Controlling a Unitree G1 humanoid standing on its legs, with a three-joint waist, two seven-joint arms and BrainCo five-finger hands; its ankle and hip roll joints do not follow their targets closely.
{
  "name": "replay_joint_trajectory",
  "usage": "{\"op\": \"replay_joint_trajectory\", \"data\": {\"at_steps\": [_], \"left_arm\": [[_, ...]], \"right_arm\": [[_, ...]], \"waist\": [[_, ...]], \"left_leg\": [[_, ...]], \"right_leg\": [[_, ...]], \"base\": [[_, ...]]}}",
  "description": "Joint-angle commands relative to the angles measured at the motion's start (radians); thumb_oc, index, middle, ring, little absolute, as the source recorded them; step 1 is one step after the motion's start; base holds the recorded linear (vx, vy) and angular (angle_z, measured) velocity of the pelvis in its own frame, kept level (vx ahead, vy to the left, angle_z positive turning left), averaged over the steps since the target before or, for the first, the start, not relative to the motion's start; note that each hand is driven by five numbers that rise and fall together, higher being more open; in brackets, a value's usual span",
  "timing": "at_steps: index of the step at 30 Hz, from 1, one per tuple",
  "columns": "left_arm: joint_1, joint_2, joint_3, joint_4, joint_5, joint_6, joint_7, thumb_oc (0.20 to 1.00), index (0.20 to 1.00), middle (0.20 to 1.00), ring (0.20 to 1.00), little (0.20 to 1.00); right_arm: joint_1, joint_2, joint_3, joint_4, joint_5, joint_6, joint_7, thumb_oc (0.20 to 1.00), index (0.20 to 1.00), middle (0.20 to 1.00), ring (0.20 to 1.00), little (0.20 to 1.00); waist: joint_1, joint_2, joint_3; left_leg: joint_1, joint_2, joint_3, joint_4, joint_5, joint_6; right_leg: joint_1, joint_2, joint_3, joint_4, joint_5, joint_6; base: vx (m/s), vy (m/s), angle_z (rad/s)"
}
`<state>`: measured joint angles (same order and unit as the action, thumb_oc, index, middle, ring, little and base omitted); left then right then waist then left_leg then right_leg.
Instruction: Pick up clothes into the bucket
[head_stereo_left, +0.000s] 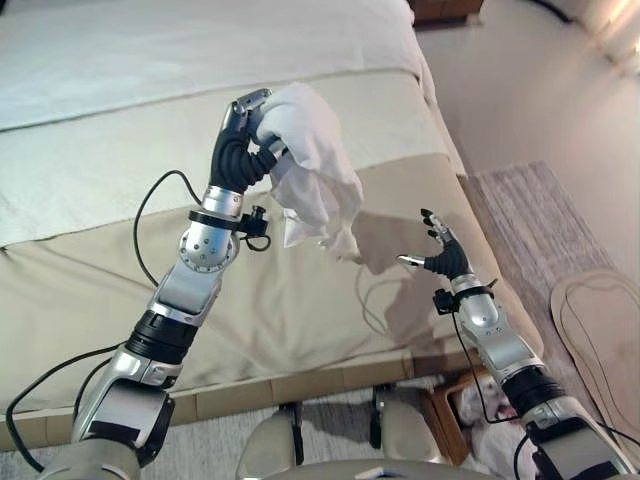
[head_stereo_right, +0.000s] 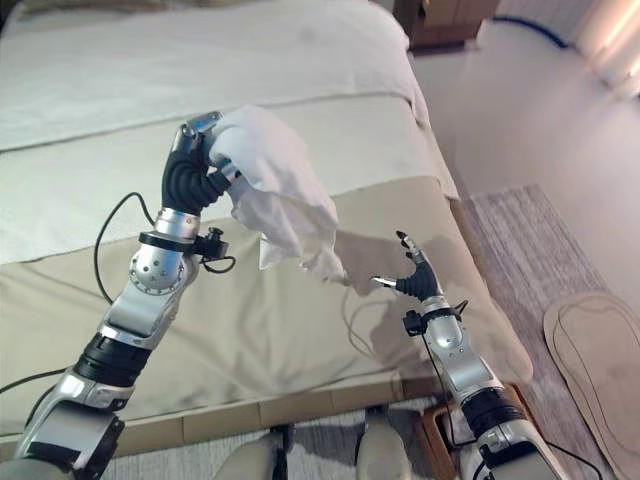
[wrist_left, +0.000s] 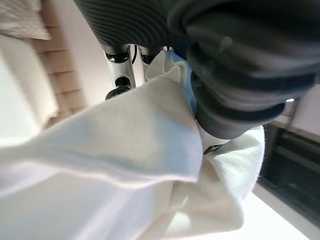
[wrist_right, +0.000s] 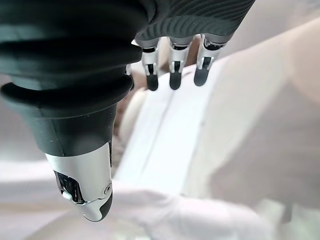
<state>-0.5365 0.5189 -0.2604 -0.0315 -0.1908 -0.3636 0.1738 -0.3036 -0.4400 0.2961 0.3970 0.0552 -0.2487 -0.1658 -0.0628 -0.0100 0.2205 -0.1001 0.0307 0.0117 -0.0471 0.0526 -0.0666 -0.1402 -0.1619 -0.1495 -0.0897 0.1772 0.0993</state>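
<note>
White cloth (head_stereo_left: 310, 160) bunched in left hand (head_stereo_left: 245, 140) — above bed (head_stereo_left: 120, 130), seemingly.

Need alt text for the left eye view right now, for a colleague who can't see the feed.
The robot's left hand holds a crumpled white garment lifted above a bed with a beige cover. Its right hand hovers open and empty near the bed's edge, and a wooden bucket shows on the floor by the bed's corner.

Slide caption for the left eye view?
Left hand lifts a white garment above the bed; open right hand hovers nearby.
</note>
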Motion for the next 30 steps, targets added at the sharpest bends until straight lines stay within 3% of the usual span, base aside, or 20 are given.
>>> {"op": "replay_joint_trajectory", "data": {"at_steps": [1, 15, 22, 27, 30], "left_arm": [[-0.006, -0.022, -0.02, -0.031, -0.061, -0.059, -0.014, 0.2, 0.2, 0.2, 0.2, 0.2], [0.129, -0.08, -0.048, -0.072, -0.053, -0.036, -0.063, 0.2, 0.2, 0.2, 0.2, 0.2], [0.177, -0.09, -0.048, -0.095, -0.039, -0.022, -0.054, 0.2, 0.2, 0.2, 0.2, 0.2], [0.191, -0.089, -0.06, -0.108, -0.064, -0.022, -0.094, 0.2, 0.2, 0.2, 0.2, 0.2], [0.184, -0.092, -0.07, -0.111, -0.067, -0.021, -0.105, 0.2, 0.2, 0.2, 0.2, 0.2]], "right_arm": [[-0.077, 0.004, 0.053, -0.059, -0.014, -0.034, 0.035, 1.0, 1.0, 1.0, 1.0, 1.0], [-0.159, 0.107, 0.169, -0.113, -0.037, -0.033, 0.061, 1.0, 1.0, 1.0, 1.0, 1.0], [-0.126, 0.188, 0.136, -0.162, 0.151, -0.045, 0.053, 1.0, 1.0, 1.0, 1.0, 1.0], [-0.128, 0.172, 0.176, -0.169, 0.244, -0.03, 0.154, 1.0, 1.0, 1.0, 1.0, 1.0], [-0.137, 0.16, 0.196, -0.165, 0.235, -0.02, 0.168, 1.0, 1.0, 1.0, 1.0, 1.0]], "waist": [[0.036, 0.001, -0.098], [0.071, -0.004, -0.165], [0.069, -0.003, -0.165], [0.074, -0.011, -0.166], [0.076, -0.013, -0.168]], "left_leg": [[-0.006, 0.005, -0.027, 0.021, 0.004, -0.016], [0.075, 0.014, -0.024, -0.002, -0.015, -0.015], [0.08, 0.014, -0.018, -0.006, -0.015, -0.011], [0.085, 0.014, -0.013, -0.008, -0.019, -0.009], [0.086, 0.014, -0.012, -0.009, -0.02, -0.01]], "right_leg": [[0.102, -0.055, -0.041, 0.067, -0.114, 0.07], [0.193, -0.045, -0.06, 0.031, -0.133, 0.064], [0.195, -0.045, -0.059, 0.028, -0.133, 0.064], [0.198, -0.049, -0.057, 0.031, -0.133, 0.066], [0.202, -0.05, -0.059, 0.027, -0.132, 0.067]], "base": [[0.07, -0.022, 0.05], [0.05, -0.017, 0.04], [0.0, 0.0, 0.0], [0.0, 0.0, 0.0], [0.02, -0.003, 0.0]]}}
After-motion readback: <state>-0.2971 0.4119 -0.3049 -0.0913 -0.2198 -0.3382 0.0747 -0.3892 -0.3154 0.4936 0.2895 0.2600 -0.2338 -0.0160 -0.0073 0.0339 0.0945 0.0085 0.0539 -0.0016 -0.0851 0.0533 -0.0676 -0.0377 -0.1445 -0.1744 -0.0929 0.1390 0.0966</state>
